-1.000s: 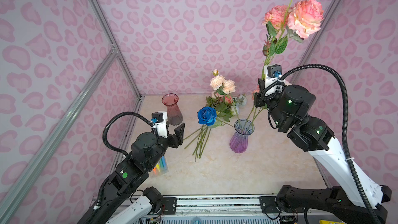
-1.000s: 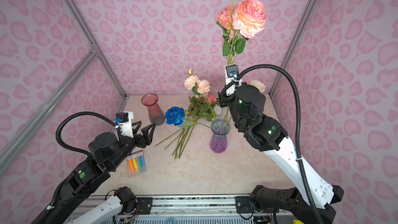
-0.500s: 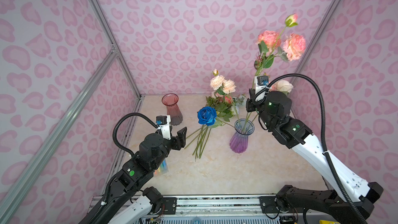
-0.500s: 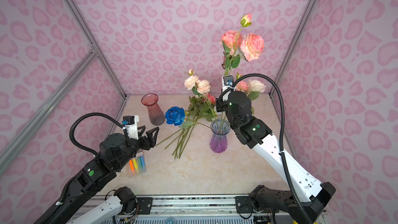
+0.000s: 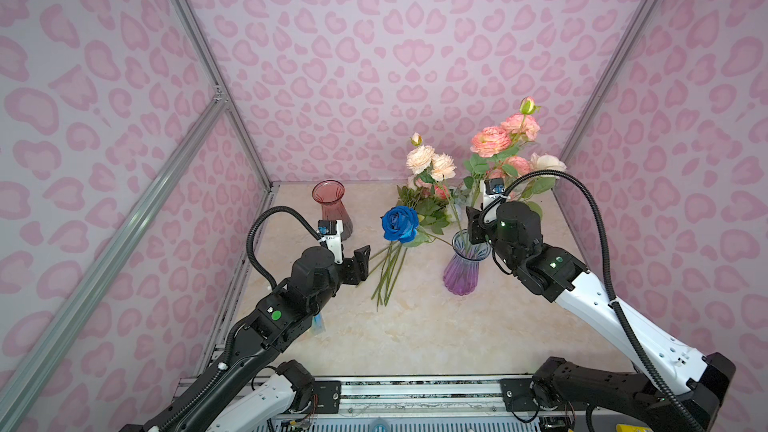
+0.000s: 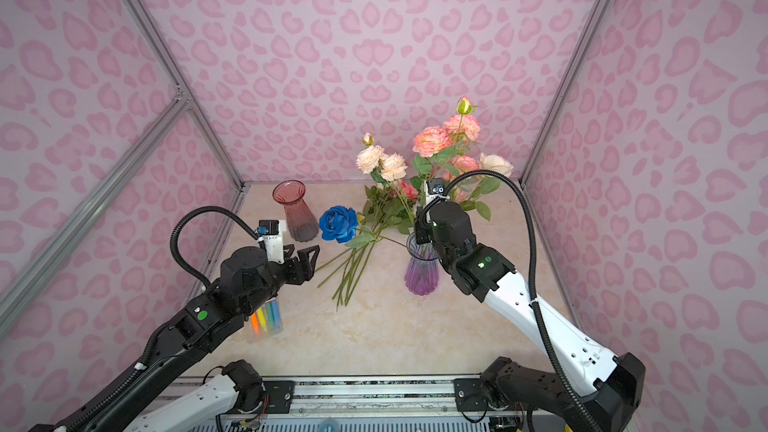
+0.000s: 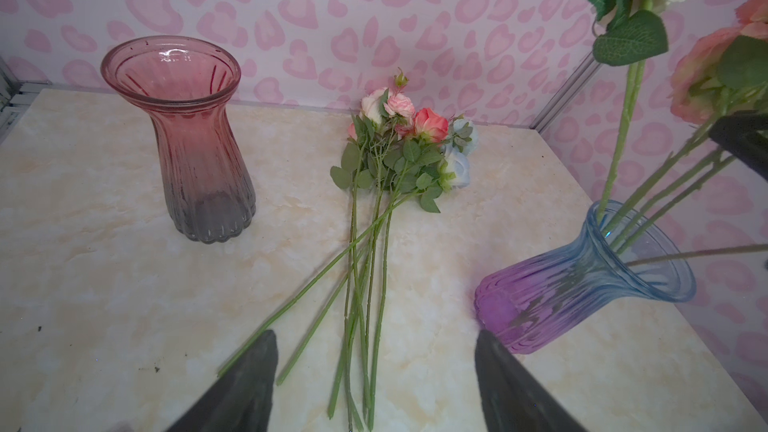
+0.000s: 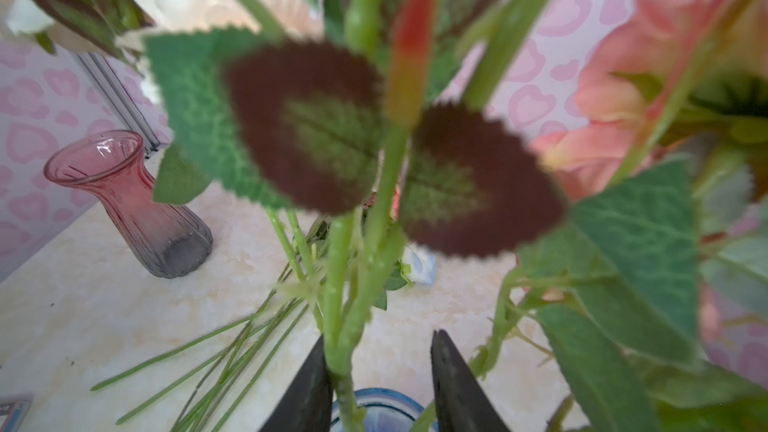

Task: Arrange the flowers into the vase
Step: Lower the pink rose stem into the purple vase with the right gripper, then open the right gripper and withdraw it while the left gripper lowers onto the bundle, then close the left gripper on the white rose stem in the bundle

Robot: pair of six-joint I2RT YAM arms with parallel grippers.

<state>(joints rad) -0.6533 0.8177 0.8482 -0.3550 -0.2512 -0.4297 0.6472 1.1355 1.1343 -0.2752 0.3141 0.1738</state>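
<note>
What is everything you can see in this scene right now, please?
purple vase: one, blue to purple, right, holding flowers
red vase: one, pink to grey, back left, empty
vase flowers: several, pink, peach, cream, in purple vase
blue rose: one, deep blue, between vases
loose flowers: several, pink, red, pale blue, lying between vases
markers: one pack, mixed colours, under left arm
table: one, beige marble
left fingers: two, black, apart over loose stems
right fingers: two, black, apart beside a stem above purple vase
</note>
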